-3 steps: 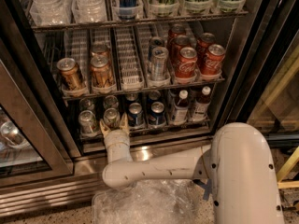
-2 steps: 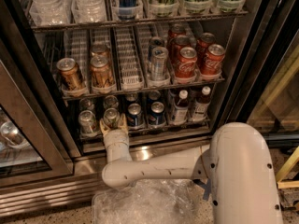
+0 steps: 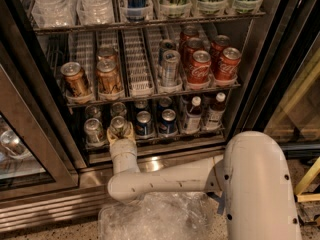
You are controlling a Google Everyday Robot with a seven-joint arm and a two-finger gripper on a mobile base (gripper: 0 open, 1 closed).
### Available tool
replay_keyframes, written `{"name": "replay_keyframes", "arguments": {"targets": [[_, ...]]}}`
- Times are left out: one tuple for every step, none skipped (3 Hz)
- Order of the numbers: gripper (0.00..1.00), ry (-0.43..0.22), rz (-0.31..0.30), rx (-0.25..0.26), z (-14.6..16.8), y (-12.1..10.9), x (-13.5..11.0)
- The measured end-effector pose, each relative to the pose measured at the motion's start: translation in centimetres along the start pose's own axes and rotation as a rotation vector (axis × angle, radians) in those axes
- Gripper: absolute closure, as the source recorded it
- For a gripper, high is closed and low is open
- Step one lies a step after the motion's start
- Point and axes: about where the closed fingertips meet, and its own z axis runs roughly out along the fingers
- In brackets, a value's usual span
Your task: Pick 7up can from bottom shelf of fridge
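Camera view, contents of the open fridge [image 3: 248, 74], counted by level.

Bottom shelf [image 3: 155, 138], the lowest wire surface, is carrying:
- four silver-topped cans, standing two deep in the two left lanes. The 7up can [image 3: 118, 121] is standing upright at the front of the second lane from the left, with a like can [image 3: 94, 130] just beside it in the first lane;
- four blue Pepsi cans [image 3: 144, 123], two deep in the next two lanes;
- two dark bottles [image 3: 192, 115] with white caps, standing at the right end.

Middle rack [image 3: 150, 95] is carrying:
- three gold cans [image 3: 76, 79] on the left;
- two silver cans [image 3: 170, 67] in the centre;
- five red Coca-Cola cans [image 3: 200, 67] on the right.

Hand [image 3: 120, 130]: it is reaching in over the front edge of the bottom shelf, and its yellowish fingers [image 3: 111, 134] are closing in narrowly on either side of the 7up can, gripping its lower body. The can is sitting low in its lane. The white arm [image 3: 165, 181] is running from the hand back to the rounded robot body [image 3: 260, 184] at lower right.
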Motion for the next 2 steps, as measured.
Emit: {"name": "replay_keyframes", "arguments": {"targets": [[1.00,0.005,0.000,0.006,-0.16,-0.22,-0.14],[1.00,0.001,0.001,0.005,-0.18,-0.43,-0.79]]}}
